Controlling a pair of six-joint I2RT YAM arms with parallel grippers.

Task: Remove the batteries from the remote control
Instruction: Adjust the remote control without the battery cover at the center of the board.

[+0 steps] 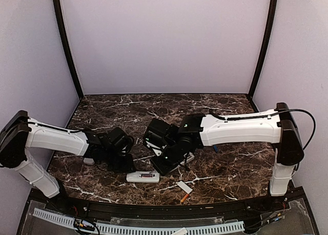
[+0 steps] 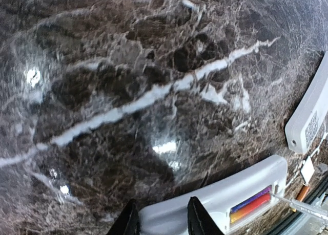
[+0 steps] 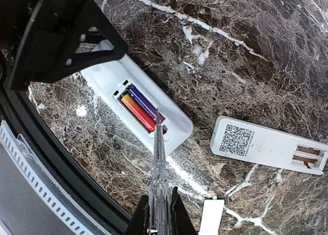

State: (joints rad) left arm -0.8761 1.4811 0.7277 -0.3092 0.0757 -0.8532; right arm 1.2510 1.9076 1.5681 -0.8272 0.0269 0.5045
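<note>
A white remote control [image 3: 179,126] lies face down with its compartment open. Two batteries lie side by side in it, an orange-red one [image 3: 137,113] and a blue-purple one [image 3: 145,104]. My left gripper [image 2: 161,214] is closing around the remote's end, one finger on each side; it shows as a black mass in the right wrist view [image 3: 56,30]. My right gripper [image 3: 160,204] is shut on a clear pointed tool [image 3: 158,158], its tip at the batteries' near end. In the top view the remote [image 1: 143,176] lies between the left gripper [image 1: 124,166] and the right gripper [image 1: 163,166].
A second white remote [image 3: 266,143] with a QR code and an empty compartment lies to the right. A small flat white cover [image 3: 211,217] and a loose orange battery [image 1: 183,197] lie near the table's black front edge [image 1: 154,209].
</note>
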